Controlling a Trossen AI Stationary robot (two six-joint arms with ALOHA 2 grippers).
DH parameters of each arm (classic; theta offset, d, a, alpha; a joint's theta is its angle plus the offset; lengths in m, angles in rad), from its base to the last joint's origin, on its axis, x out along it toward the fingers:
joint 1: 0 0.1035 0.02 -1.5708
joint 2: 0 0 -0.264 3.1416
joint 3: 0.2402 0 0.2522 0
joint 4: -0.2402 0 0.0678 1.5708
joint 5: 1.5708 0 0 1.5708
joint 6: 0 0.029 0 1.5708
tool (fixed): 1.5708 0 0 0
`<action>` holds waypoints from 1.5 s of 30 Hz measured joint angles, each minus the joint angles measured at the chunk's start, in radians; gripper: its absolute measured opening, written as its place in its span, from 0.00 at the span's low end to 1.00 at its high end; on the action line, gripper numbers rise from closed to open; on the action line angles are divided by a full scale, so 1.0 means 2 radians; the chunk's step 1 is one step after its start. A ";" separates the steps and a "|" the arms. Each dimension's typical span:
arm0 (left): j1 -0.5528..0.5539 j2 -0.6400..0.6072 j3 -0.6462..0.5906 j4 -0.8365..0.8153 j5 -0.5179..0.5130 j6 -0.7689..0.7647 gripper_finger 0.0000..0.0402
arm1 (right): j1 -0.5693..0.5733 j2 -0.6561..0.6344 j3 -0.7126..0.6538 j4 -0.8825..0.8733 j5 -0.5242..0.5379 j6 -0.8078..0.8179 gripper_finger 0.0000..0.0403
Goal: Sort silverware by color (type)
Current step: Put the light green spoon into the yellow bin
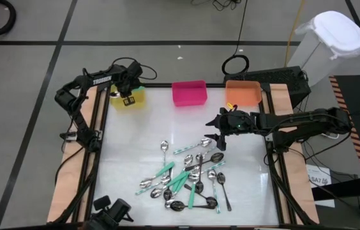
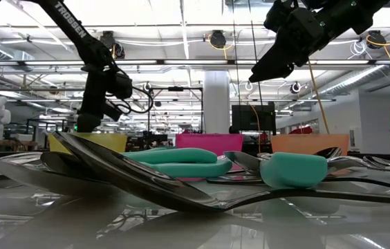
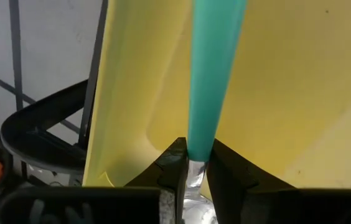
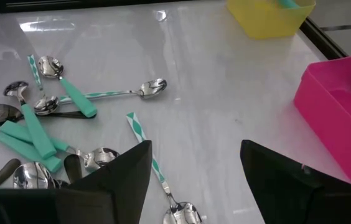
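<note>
Now our left gripper (image 3: pixel 194 177) pinches a teal-handled spoon (image 3: pixel 211 74) by its metal neck, handle pointing down, seemingly, into the yellow bin (image 1: pixel 135 101).

**Open workshop hall around a white worktop**

The white worktop (image 1: pixel 135 121) has pale wooden side rails and stands on a grey floor (image 1: pixel 167 19) crossed by dark tape lines; a white lidded bin (image 1: pixel 330 41) sits beyond its far right corner, beside a black-and-orange hazard strip (image 1: pixel 341 89); a black cable loop (image 1: pixel 235 64) lies on the floor behind it; seen level across the surface, the hall has a white column (image 2: pixel 217 100), exposed ceiling pipes with strip lighting (image 2: pixel 181 41), a dark monitor (image 2: pixel 253 116), and bright daylight at the far left.
</note>
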 joint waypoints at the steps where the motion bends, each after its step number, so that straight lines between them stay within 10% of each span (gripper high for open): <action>1: 0.000 0.000 0.000 0.000 0.000 -0.005 0.16 | 0.000 0.000 0.000 0.000 0.000 0.000 0.60; 45: -0.078 -0.047 0.064 -0.066 -0.032 -0.180 0.27 | 0.000 0.000 0.000 -0.003 0.000 -0.001 0.60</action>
